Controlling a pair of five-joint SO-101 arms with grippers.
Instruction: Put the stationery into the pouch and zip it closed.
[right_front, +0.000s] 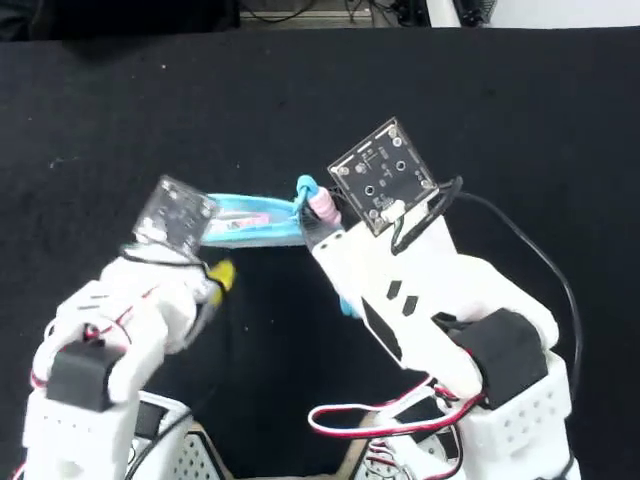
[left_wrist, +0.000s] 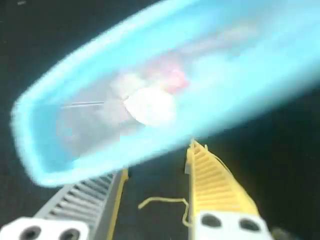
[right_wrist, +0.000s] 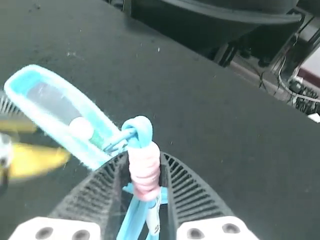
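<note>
L gripper (left_wrist: 157, 162) agape, R gripper (right_wrist: 143, 161) clamped tight

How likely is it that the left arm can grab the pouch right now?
Likely yes: the left gripper is open, with the pouch right at its fingertips and nothing between. The right gripper pinches the pink pull at the other end.
</note>
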